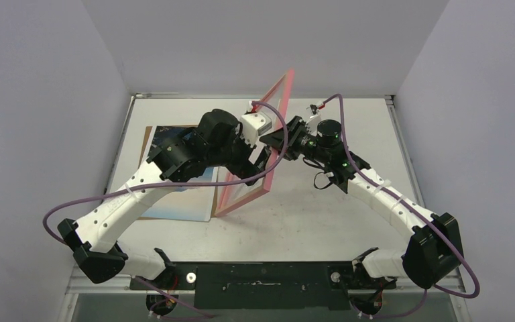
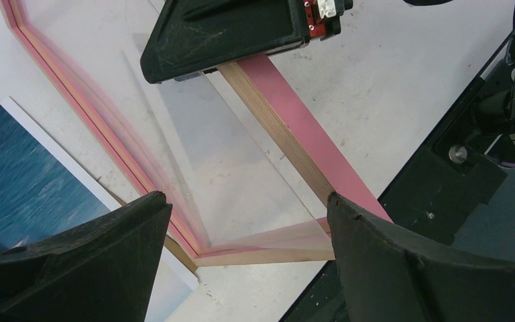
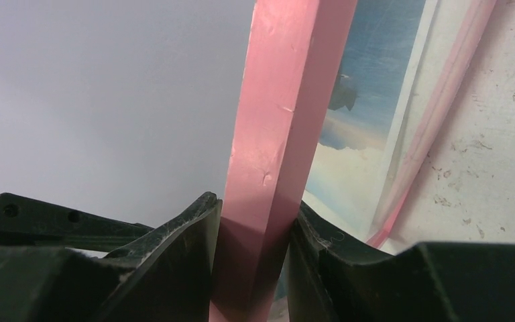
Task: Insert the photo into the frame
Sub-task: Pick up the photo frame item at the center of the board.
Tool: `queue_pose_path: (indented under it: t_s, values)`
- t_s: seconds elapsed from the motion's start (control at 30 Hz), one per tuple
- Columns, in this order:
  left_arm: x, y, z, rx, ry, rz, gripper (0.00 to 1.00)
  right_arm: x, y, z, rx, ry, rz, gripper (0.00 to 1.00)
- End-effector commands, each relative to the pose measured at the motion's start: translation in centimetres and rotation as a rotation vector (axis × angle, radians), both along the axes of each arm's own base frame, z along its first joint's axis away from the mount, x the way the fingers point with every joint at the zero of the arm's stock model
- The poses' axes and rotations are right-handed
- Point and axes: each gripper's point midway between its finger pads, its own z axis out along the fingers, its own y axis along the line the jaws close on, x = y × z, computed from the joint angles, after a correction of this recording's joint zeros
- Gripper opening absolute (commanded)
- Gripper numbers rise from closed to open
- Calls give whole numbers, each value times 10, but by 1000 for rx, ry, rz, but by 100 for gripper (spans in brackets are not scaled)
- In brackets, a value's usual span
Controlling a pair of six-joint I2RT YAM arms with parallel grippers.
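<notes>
Pink frame (image 3: 278, 134) between right jaws

Centre of the tabletop (image 1: 308, 221): frame (image 1: 241, 202) up on its edge.
Left of it the photo (image 1: 188, 203) lies flat on the backing board (image 1: 146, 144), by the left edge.

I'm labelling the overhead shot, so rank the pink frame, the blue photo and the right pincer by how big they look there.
1-2, unranked: frame and photo; the frame stands on edge, foreshortened, and the left arm covers much of the photo.
3: right pincer, plainly smallest.
</notes>
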Motion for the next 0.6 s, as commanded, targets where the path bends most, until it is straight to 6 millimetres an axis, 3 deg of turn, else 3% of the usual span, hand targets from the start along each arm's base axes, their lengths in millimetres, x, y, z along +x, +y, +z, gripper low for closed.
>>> queue_pose_path:
  t_s: [0.0,0.57]
  values:
    - [9,-7,26,-40,-82,16,85,-4,3,45,53,-177,29,36]
    - [20,18,32,90,-196,39,79,-3,2,45,59,-177,32,36]
